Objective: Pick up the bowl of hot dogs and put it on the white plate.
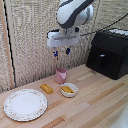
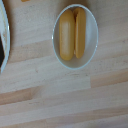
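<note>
The gripper (image 1: 61, 51) hangs high above the wooden table (image 1: 95, 102) in the exterior view, well clear of everything on it, its two short blue-tipped fingers (image 1: 55, 52) pointing down with a visible gap between them and nothing held. How wide that gap really is cannot be judged closely, since the fingers are small and soft in that picture, and they do not show in the wrist view.

The hot dog bowl (image 1: 69, 89) sits on the table below the gripper and slightly toward the exterior view's right. In the wrist view the bowl (image 2: 75, 36) appears whole, a white oval rim around the hot dogs (image 2: 73, 34), which read there as two orange-yellow oblong pieces lying side by side and touching (in the exterior view they blur into a single orange patch (image 1: 67, 89)).

The white plate (image 1: 25, 104) lies toward the exterior view's left, apart from the bowl, with its faint rim pattern barely legible. Only a curved sliver of it (image 2: 4, 35) enters the wrist view, cut off by the picture edge, with a dark patch beside it that I cannot identify.

Between plate and bowl rests a loose orange-yellow block (image 1: 46, 88), just beside the bowl but not touching it. A pink cup (image 1: 61, 75) stands upright behind the bowl. A black appliance (image 1: 108, 54) occupies the exterior view's right, partly cut off by the frame. A woven screen (image 1: 30, 40) backs the scene.
</note>
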### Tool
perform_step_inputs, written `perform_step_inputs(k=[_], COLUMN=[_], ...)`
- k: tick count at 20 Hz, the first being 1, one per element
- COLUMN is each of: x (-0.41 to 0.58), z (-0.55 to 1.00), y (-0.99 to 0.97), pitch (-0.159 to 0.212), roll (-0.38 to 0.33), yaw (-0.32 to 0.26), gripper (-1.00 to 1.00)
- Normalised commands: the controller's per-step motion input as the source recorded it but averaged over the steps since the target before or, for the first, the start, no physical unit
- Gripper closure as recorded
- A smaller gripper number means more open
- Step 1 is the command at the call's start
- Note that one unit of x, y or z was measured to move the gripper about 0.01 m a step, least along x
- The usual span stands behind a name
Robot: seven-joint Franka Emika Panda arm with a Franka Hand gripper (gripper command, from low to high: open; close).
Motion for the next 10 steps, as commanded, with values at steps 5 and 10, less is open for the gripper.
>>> perform_step_inputs(k=[5,10], x=[-0.425,-0.306], z=[-0.23,-0.18], y=[-0.35,-0.39], pitch=[0.079,0.078], roll=[0.037,0.045], yaw=[-0.044,-0.047], gripper=[-1.00,-1.00])
